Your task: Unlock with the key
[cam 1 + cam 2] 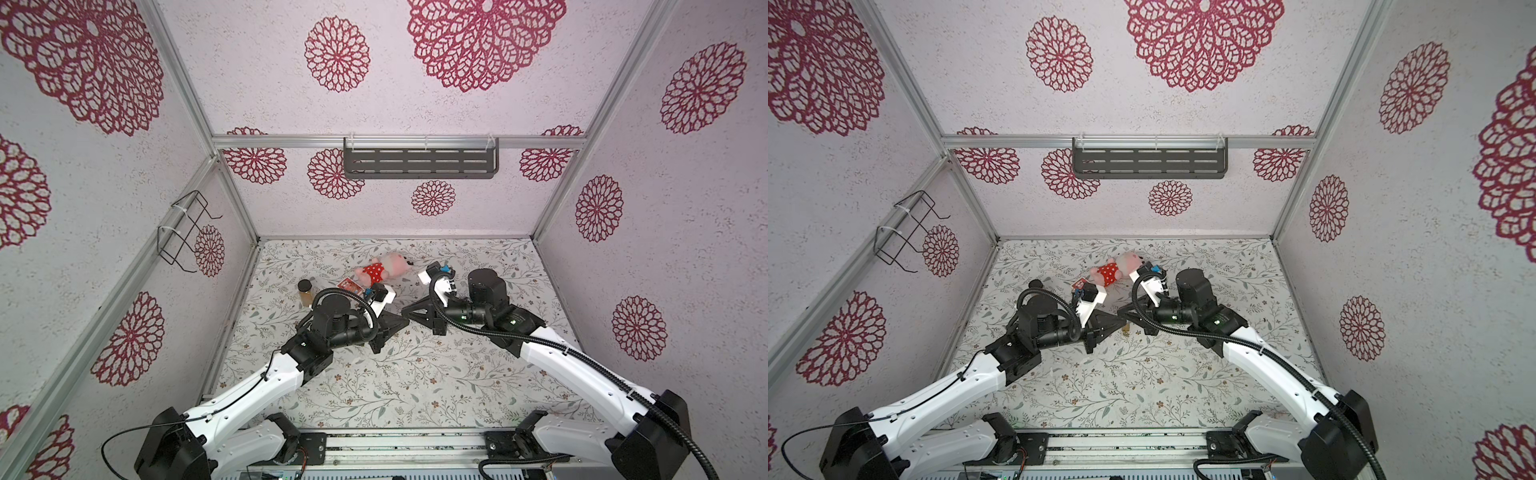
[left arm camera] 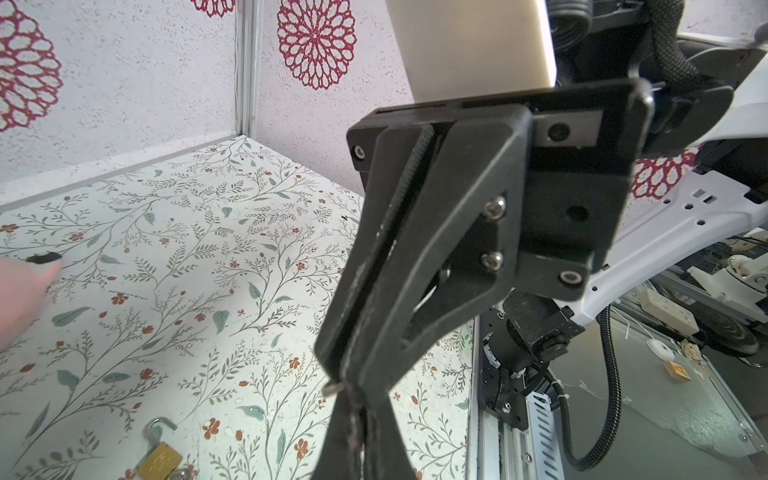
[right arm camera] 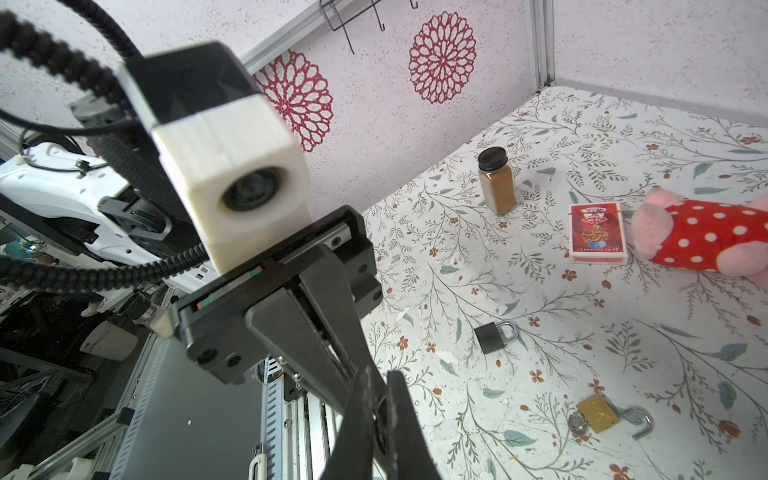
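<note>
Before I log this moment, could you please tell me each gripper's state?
Left gripper: shut, contents unclear.
Right gripper: shut, contents unclear.

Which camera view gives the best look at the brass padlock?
The right wrist view: the brass padlock lies there whole, close and plainly open. The left wrist view cuts the padlock at the picture's edge. In a top view it is only a tiny brass speck.

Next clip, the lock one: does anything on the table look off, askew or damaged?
The brass padlock lies flat with its shackle swung open, while the black padlock is shut. The plush pig lies flat too. The jar stands upright; nothing spilled.
</note>
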You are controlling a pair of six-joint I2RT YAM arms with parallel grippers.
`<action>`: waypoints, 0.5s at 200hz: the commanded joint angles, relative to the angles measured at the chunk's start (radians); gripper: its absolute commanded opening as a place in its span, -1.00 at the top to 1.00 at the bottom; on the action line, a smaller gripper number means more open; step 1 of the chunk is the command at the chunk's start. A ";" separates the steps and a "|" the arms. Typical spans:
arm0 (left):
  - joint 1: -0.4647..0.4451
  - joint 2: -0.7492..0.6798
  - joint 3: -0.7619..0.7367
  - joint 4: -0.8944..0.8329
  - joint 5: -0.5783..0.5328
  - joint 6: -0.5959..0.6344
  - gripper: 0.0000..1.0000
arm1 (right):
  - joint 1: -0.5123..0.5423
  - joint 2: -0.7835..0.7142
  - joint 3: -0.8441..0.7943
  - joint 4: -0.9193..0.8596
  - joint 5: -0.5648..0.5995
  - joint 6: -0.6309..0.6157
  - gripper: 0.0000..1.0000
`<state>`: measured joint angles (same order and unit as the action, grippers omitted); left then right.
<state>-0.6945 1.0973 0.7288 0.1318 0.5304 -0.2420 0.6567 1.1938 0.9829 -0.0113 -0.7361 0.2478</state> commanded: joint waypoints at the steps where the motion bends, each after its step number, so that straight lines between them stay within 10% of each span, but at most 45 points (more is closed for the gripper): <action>1: -0.002 -0.012 0.043 0.055 0.013 0.009 0.96 | -0.008 -0.008 -0.008 0.013 0.030 0.033 1.00; 100: 0.006 -0.024 0.018 0.048 -0.025 -0.012 0.19 | -0.011 -0.007 -0.015 0.136 0.035 0.153 1.00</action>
<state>-0.6930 1.0946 0.7349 0.1471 0.5251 -0.2546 0.6502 1.1942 0.9588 0.0517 -0.7025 0.3382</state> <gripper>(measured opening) 0.379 0.043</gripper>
